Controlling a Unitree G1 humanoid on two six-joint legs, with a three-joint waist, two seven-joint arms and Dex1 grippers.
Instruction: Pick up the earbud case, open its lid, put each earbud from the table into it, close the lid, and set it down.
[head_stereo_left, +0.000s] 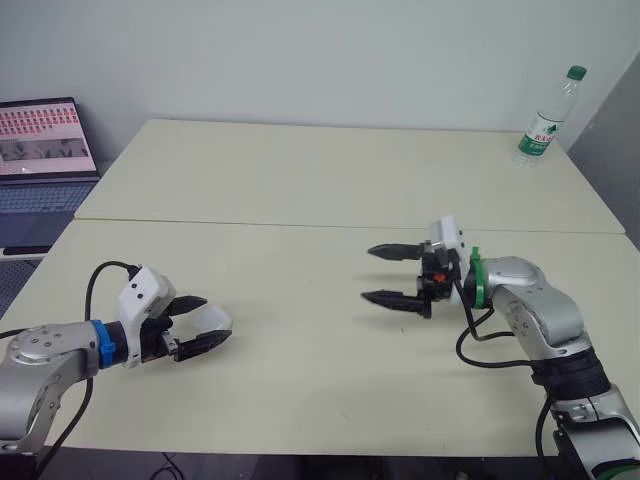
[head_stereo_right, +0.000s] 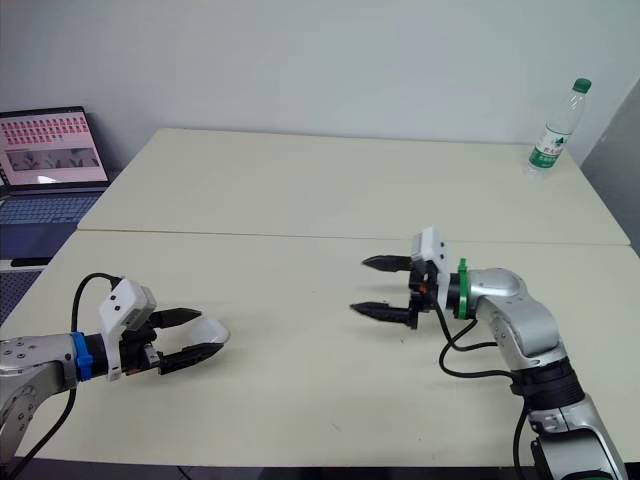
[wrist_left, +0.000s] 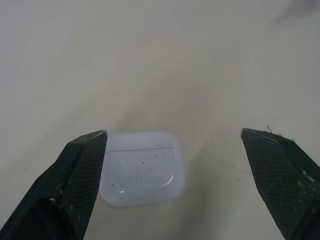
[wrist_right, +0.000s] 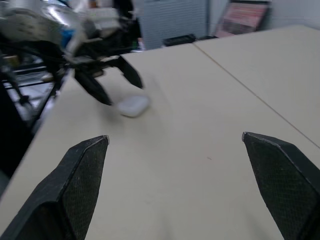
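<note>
The white earbud case (wrist_left: 142, 167) lies flat on the table with its lid closed, at the front left (head_stereo_left: 213, 321). My left gripper (head_stereo_left: 200, 322) is open and low over the table, its two fingers on either side of the case, apart from it. My right gripper (head_stereo_left: 388, 274) is open and empty, held above the table right of centre, pointing toward the left gripper. From the right wrist, the case (wrist_right: 133, 105) sits just in front of the left gripper's fingers (wrist_right: 134, 76).
A clear water bottle (head_stereo_left: 548, 118) with a green cap stands at the table's far right corner. An open laptop (head_stereo_left: 40, 160) sits on a surface off the left edge. A seam (head_stereo_left: 350, 226) runs across where two tabletops (head_stereo_left: 330, 170) meet.
</note>
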